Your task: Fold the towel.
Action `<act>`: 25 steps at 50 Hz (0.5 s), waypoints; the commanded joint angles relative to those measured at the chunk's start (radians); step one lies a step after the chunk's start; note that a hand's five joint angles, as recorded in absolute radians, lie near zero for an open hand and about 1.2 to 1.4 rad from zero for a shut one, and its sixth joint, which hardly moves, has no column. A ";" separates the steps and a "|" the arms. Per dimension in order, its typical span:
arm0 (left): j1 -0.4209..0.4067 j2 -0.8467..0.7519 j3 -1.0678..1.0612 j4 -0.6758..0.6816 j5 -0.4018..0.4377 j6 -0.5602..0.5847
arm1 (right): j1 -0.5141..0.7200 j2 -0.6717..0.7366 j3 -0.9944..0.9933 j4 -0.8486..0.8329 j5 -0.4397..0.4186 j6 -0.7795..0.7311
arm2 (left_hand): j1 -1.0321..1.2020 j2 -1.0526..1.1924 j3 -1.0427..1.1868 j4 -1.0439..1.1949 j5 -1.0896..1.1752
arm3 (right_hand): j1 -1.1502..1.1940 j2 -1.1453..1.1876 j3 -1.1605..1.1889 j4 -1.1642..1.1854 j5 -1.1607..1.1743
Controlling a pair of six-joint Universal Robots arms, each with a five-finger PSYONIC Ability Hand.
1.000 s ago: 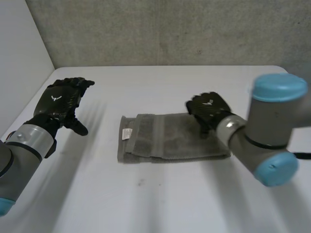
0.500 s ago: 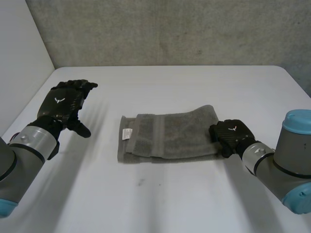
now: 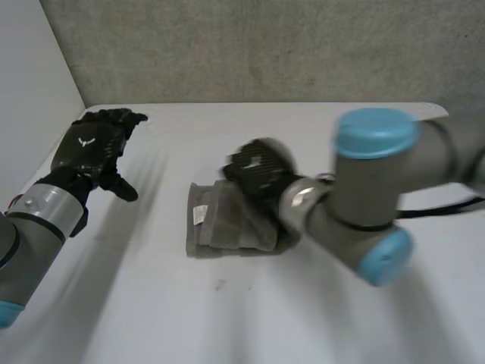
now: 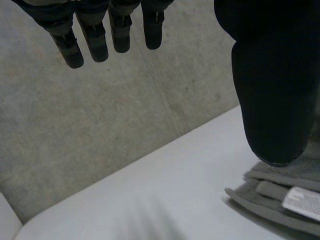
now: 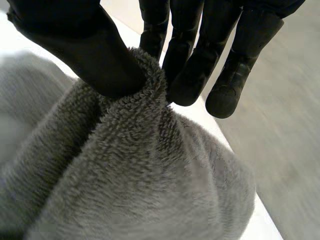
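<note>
The grey towel point(image 3: 227, 227) lies folded in the middle of the white table point(image 3: 250, 318), a white label point(image 3: 201, 215) near its left end. My right hand point(image 3: 258, 168) is above the towel's left half, shut on the towel's right end and carrying it over. In the right wrist view the thumb point(image 5: 100, 55) and fingers point(image 5: 187, 80) pinch a fold of the towel point(image 5: 135, 175). My left hand point(image 3: 95, 145) hovers open over the table's left side, away from the towel. In the left wrist view its straight fingers point(image 4: 95, 42) and thumb point(image 4: 272, 100) are clear of the towel's point(image 4: 280, 195) labelled end, which shows in the lower right corner.
A grey concrete wall point(image 3: 265, 49) stands behind the table. A white side wall point(image 3: 30, 106) runs along the left. My right arm point(image 3: 371, 197) reaches across the table's right half.
My right hand dropped to the towel's right end, closed on it, then swung left, dragging that end over the towel. The left hand barely moved.
</note>
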 commanded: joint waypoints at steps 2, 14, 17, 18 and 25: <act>-0.003 0.010 0.028 -0.007 -0.007 -0.015 | 0.169 0.210 -0.229 0.113 -0.005 -0.138 | 0.010 0.015 0.024 0.025 -0.002 | 0.091 0.098 0.060 0.053 0.057; -0.014 -0.030 0.106 -0.017 -0.011 -0.085 | 0.125 0.135 -0.165 0.104 0.034 0.047 | 0.028 0.032 0.042 0.042 0.016 | -1.131 -1.124 -1.162 -1.169 -1.165; -0.034 -0.065 0.143 -0.045 -0.029 -0.099 | 0.052 0.068 -0.095 0.086 0.045 0.186 | 0.031 0.035 0.045 0.045 0.019 | -1.131 -1.124 -1.162 -1.169 -1.165; -0.049 -0.085 0.165 -0.062 -0.045 -0.102 | 0.012 0.034 -0.060 0.072 0.051 0.263 | 0.034 0.038 0.048 0.048 0.022 | -1.131 -1.124 -1.162 -1.169 -1.165; -0.167 -0.200 0.254 -0.132 -0.118 -0.105 | -0.116 -0.035 0.034 0.061 0.047 0.527 | 0.042 0.047 0.057 0.057 0.030 | -1.131 -1.124 -1.162 -1.169 -1.165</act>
